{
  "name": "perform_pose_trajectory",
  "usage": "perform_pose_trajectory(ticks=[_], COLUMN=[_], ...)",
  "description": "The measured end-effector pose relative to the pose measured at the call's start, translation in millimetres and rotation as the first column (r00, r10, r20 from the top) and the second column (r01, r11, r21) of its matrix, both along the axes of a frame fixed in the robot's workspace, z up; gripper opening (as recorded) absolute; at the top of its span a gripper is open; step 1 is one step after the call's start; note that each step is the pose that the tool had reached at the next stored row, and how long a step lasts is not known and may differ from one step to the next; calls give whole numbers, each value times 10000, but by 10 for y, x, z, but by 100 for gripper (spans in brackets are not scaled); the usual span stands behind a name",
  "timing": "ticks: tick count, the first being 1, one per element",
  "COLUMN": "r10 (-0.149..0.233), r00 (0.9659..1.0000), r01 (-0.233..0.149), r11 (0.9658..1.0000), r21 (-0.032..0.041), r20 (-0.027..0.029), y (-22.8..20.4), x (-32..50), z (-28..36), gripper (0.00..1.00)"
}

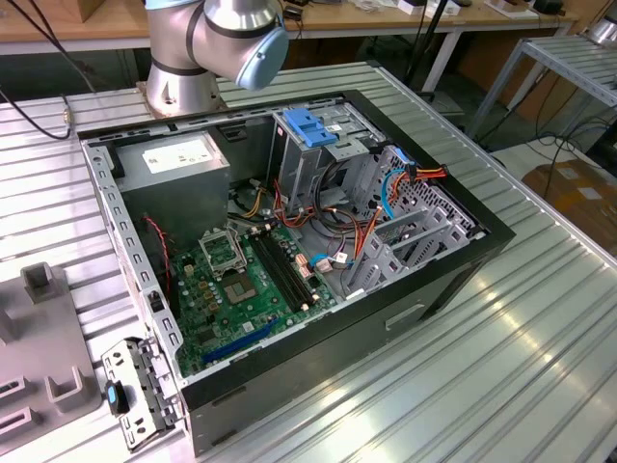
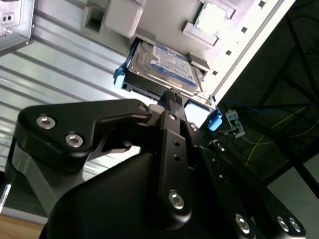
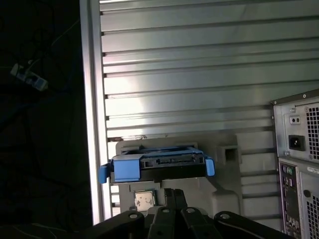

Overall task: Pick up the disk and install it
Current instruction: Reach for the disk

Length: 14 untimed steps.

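Note:
The disk point(image 2: 164, 62) is a grey-metal drive in a bright blue carrier rail. It stands upright in a grey fixture block point(image 2: 149, 20) on the ribbed metal table. In the first wrist view the disk point(image 3: 157, 167) shows its edge, with a blue tab at each end. My gripper point(image 2: 172, 97) has its two black fingers pressed together, their tips right at the disk's near edge. In the first wrist view the gripper point(image 3: 169, 193) sits just short of the disk. Nothing is held between the fingers.
The open computer case point(image 1: 453, 280) lies on the table with its motherboard point(image 1: 241, 289) exposed and a metal drive cage carrying a light-blue latch point(image 1: 310, 125). The arm's base point(image 1: 188, 68) stands behind it. The case's rear panel point(image 3: 299, 149) is near the fixture block point(image 1: 39, 328). The table edge point(image 3: 92, 124) runs close by.

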<state>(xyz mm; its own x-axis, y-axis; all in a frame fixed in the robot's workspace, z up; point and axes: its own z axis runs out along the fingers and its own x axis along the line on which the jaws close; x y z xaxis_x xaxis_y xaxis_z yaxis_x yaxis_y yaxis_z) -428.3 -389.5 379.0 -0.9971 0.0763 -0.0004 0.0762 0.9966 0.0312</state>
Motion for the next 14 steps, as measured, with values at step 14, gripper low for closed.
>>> perform_pose_trajectory(ticks=[14], r10=[798], r00=[9967], r01=[-798], r11=[9968], r21=[1], r20=[125], y=[13], x=[-11], z=[-2], gripper=[42])
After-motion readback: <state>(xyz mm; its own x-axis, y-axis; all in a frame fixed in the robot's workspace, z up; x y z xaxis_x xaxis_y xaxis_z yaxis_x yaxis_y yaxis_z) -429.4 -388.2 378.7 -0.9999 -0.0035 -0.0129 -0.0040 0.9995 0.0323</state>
